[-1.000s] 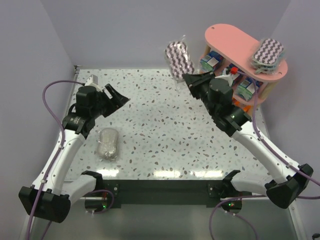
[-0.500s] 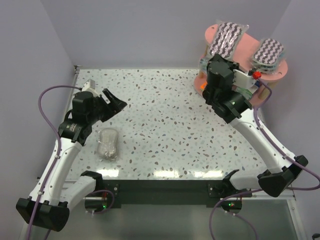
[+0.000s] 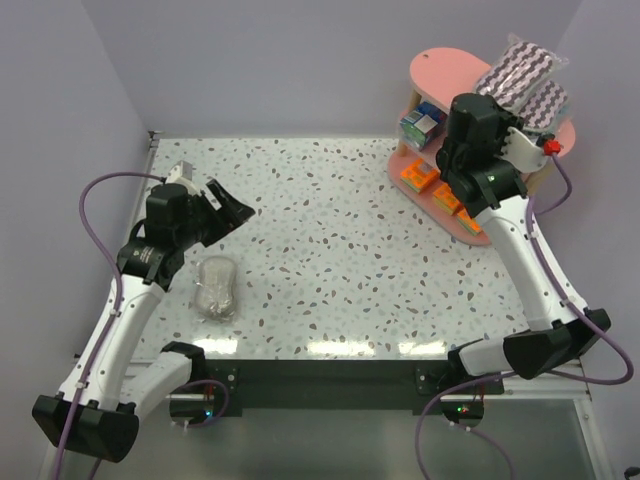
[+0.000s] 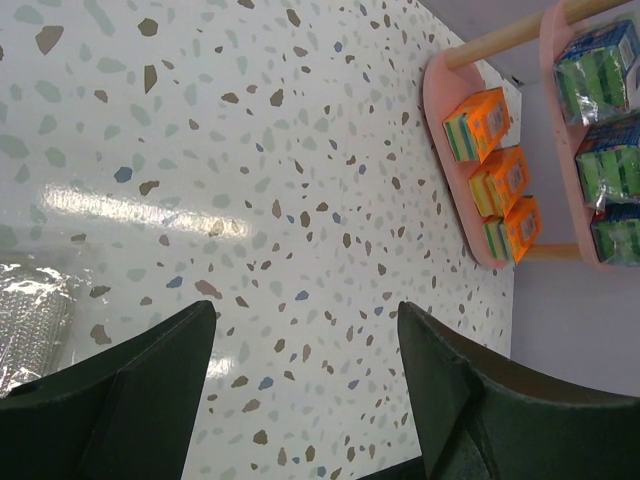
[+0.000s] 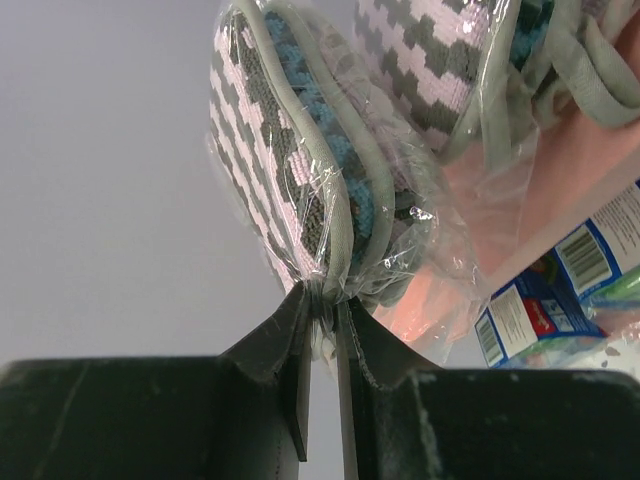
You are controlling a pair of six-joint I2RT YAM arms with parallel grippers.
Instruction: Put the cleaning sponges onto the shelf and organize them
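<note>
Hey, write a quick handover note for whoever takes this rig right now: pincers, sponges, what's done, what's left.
Left pincer: open, empty, over the table.
Right pincer: shut on the wrap edge of a zigzag pack, at the top tier of the shelf, beside a second zigzag pack.
Done: orange packs on bottom tier, green-and-blue packs on middle tier.
Left: release the held pack; fetch the greyish pack on the table.

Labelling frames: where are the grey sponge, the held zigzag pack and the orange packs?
grey sponge (image 3: 214,288), top view, centre of the pack.
zigzag pack (image 5: 262,130), right wrist view, its striped side.
orange packs (image 4: 505,180), left wrist view, the middle pack.
</note>
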